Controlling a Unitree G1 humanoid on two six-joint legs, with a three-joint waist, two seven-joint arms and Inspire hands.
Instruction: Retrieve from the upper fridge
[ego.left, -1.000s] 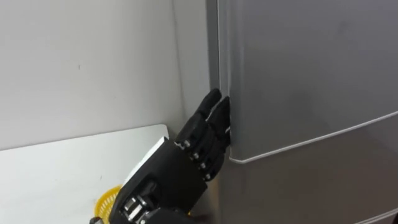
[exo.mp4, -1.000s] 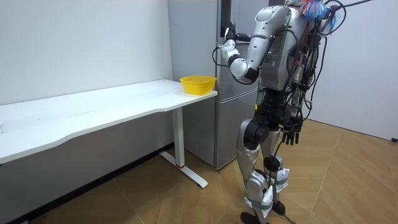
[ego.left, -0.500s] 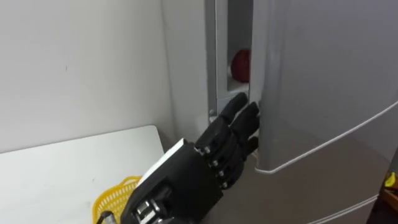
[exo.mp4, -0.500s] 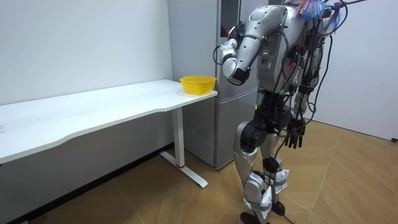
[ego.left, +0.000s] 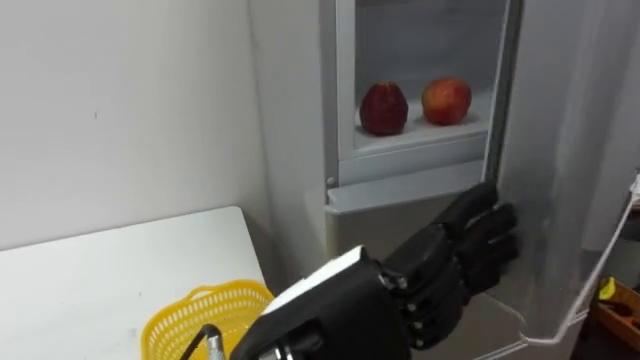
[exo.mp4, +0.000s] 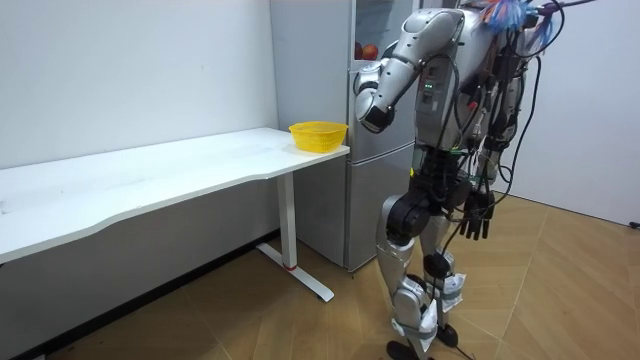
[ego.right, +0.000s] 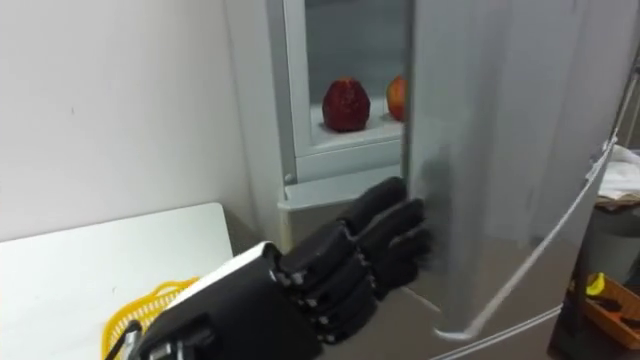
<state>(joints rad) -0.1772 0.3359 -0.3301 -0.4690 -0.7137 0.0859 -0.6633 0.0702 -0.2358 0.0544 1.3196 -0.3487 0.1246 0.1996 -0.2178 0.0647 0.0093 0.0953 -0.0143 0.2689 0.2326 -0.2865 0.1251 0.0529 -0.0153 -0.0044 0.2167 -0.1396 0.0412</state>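
Two fruits: a dark red fruit (ego.left: 384, 108) and a paler red-orange fruit (ego.left: 446, 101) stood on the shelf (ego.left: 415, 137) inside the upper fridge, the dark one at the fridge's left, the pale one close beside it but apart.
Upper door: the door (ego.left: 572, 130) stood swung off the fridge's front, wide enough to bare the shelf and both fruits.
Left hand: the left hand (ego.left: 440, 272) lay in front of the fridge, below the shelf, fingers stretched out side by side against the door's free edge, holding nothing.
Right hand: the right hand (exo.mp4: 478, 215) hung low at the robot's side, well apart from the fridge, fingers loose and empty.
Basket: a yellow basket (ego.left: 205, 315) sat on the white surface (ego.left: 100, 265), at the corner nearest the fridge.
Done: the opening of the door looked only partly finished.
Left: the rest of the opening and the retrieval itself, by my reading. No fruit was touched; a hand had yet to reach onto the shelf, close round one and bring it out of the fridge, perhaps to the basket.
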